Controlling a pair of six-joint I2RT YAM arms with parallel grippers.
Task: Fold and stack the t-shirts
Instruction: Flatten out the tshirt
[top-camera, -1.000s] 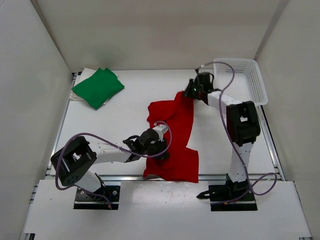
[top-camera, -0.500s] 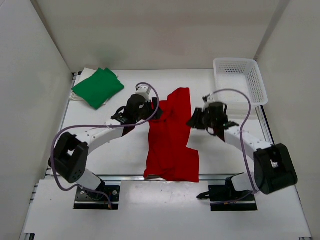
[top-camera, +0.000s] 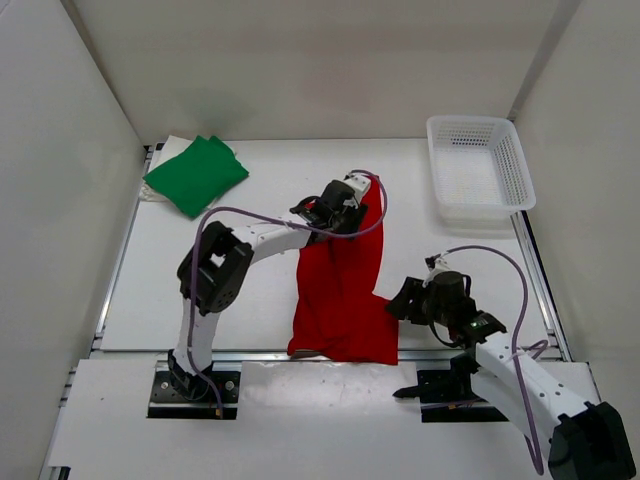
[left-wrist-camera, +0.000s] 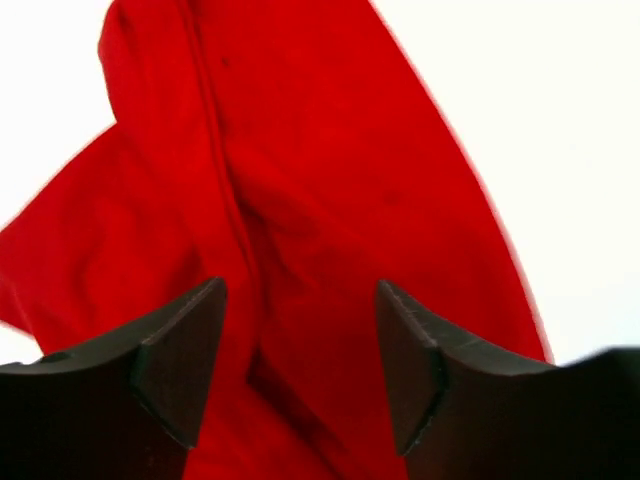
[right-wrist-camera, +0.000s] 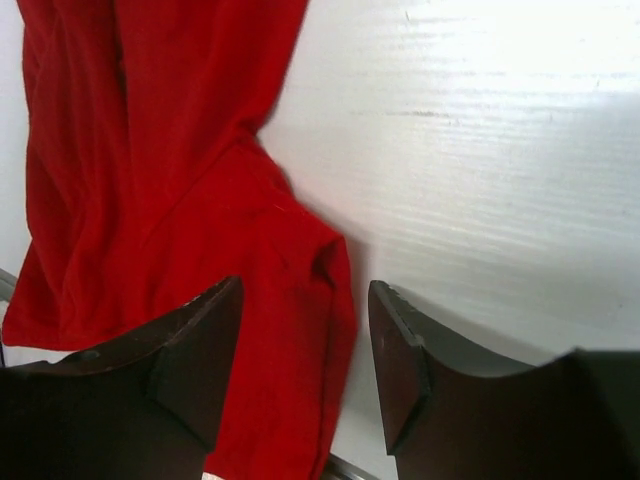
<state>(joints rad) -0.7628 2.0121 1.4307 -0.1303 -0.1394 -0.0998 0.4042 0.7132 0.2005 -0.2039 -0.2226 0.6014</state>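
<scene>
Where laid lengthwise down the middle of the white bench (top-camera: 250, 270), note the red t-shirt (top-camera: 345, 290): folded into a long strip, narrow at the far end, widening toward the near edge, with one sleeve sticking out at the near right. Bright, plain red all over. Soft ridges and one long crease running along its length in the left wrist view. Near hem reaching right to the bench's front edge.

Above the far end, find the left claw (top-camera: 347, 210), released, fingers (left-wrist-camera: 185, 350) spread with red cloth beneath and nothing pinched. At the near right sleeve, find the right claw (top-camera: 405, 303), likewise released, fingers (right-wrist-camera: 200, 350) parted over the sleeve's edge, one over red cloth, the other over bare bench.

At the far left corner, see the green t-shirt (top-camera: 196, 175), folded into a neat square set at an angle, lying on the cream-white t-shirt (top-camera: 168, 143), showing only as pale edges underneath. At the far right, well apart from all three, see the white mesh basket (top-camera: 470, 121).
</scene>
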